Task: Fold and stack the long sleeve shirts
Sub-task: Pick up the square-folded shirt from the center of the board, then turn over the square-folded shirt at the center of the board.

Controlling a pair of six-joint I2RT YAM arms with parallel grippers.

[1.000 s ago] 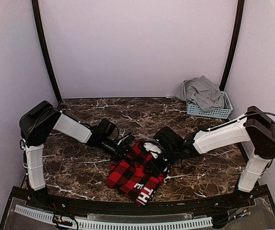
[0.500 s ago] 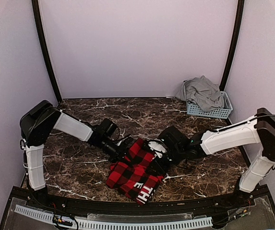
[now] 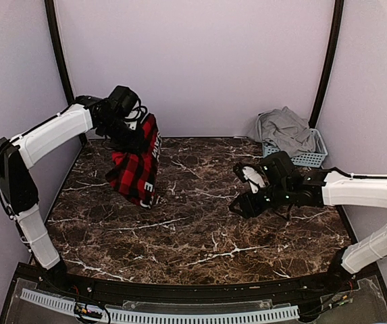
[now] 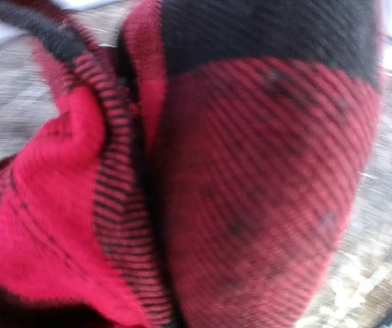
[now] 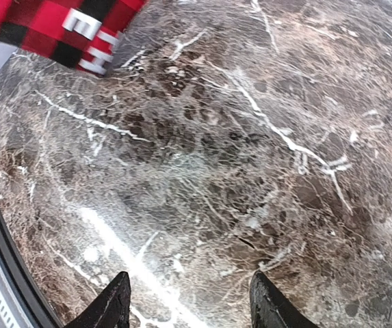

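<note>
The left tool [image 3: 132, 127] is gripping the red-and-black check shirt [image 3: 136, 165] by its top, jaws closed on the cloth. The shirt is hanging over the table [image 3: 179, 229] near its far left corner, with white letters showing along one edge. The right tool [image 3: 242, 202] is hovering low over the right half of the table, jaws apart and holding nothing. The grey shirt [image 3: 286, 129] is lying heaped in the basket [image 3: 305, 159] at the far right corner.

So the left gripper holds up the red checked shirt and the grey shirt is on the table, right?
Not quite: the grey shirt sits in the pale blue basket, as the top view shows. The left gripper does hold up the red checked shirt.
</note>
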